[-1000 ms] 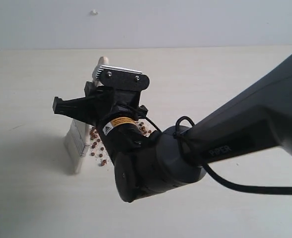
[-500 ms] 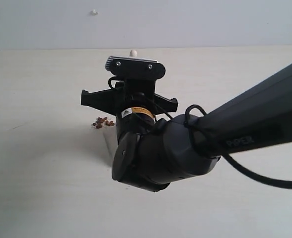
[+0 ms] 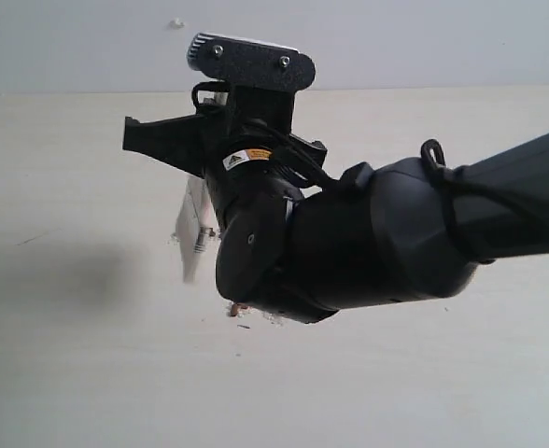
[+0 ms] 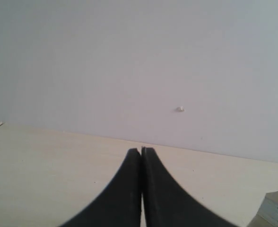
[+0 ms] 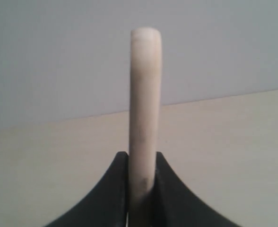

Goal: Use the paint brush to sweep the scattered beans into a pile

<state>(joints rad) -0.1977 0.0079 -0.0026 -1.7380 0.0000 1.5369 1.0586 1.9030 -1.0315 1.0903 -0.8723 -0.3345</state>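
Wrist housing (image 3: pixel 349 252), right arm: nearest the exterior camera, bulky and black. It fills the middle of that view and masks most of my working patch.

Right gripper (image 5: pixel 141 163): jaws clamped on the paint brush (image 5: pixel 144 94), whose pale handle stands edge-on between them in the wrist view. In the exterior view only blurred whitish bristles (image 3: pixel 190 245) show, at 9 o'clock from the housing and low over the table (image 3: pixel 69 373). I cannot tell whether they touch it.

Beans (image 3: pixel 232 307): one or two reddish pellets, with white crumbs (image 3: pixel 274 318) beside them, peek out at 6 o'clock of the housing. A few more show beside the bristles; the rest, and any pile, are hidden behind the arm.

Left gripper (image 4: pixel 142 153): fingers pressed together, holding nothing, above bare tabletop; absent from the exterior view.

Wall (image 3: pixel 396 37): plain, with one white speck (image 3: pixel 176 22) at 12 o'clock.

Step in hand, by my judgement: a sweeping stroke in mid-course, going by the blur on the bristles.

Next move calls for the bristles to be set down beyond the stray pellets at 6 o'clock, then drawn toward the main cluster. I must confirm where that cluster lies once the arm unmasks it.
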